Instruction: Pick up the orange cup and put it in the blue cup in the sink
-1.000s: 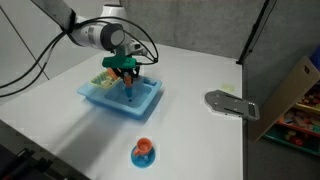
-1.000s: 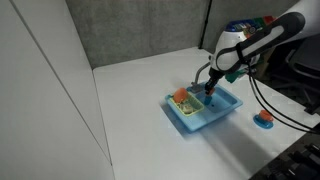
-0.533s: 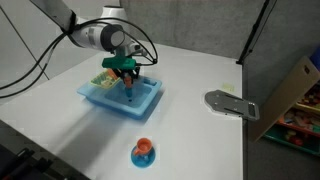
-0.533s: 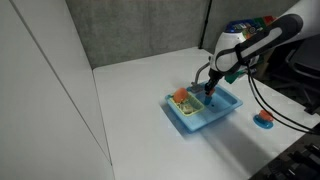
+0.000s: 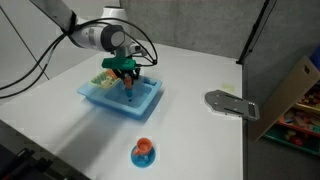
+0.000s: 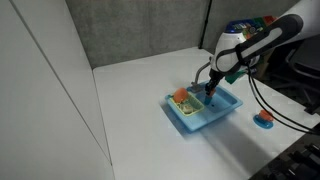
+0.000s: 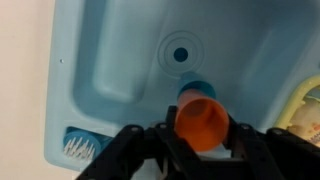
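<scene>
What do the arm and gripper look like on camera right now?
The arm has rounded white and grey links, with black cables trailing off it. The gripper is black, with a green part above its dark fingers.

White surface (image 5: 200, 135), matte, with a broad shadow across it. Grey textured wall panel (image 6: 140, 30) stands behind it, and a plain white wall (image 6: 40, 100) runs alongside. Dark panel (image 5: 285, 35) at the far edge; cardboard box (image 5: 296, 84) beside it.

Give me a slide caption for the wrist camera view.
Gripper holds the orange cup close over the blue cup in the sink.
</scene>
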Tool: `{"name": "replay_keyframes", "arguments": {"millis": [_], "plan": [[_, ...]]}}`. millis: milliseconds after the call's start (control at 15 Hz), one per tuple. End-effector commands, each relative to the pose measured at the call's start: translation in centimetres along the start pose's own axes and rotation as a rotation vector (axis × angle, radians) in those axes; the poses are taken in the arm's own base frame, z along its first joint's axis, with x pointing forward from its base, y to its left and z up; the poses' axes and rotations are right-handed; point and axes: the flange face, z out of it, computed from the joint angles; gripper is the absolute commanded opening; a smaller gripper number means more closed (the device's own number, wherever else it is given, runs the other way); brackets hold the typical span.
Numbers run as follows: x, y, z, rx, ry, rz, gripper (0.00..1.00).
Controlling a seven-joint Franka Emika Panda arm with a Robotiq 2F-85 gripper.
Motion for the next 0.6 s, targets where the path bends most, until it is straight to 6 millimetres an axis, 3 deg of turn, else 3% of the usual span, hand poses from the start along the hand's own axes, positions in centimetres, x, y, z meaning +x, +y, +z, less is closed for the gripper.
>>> {"name": "replay_keyframes", "arguments": {"millis": [0, 533], "plan": [[-0.53, 0.06, -0.63, -0.021, -0.023, 0.016, 0.16], [-0.52, -0.51, -0.39, -0.014, -0.028, -0.003, 0.16]]}}
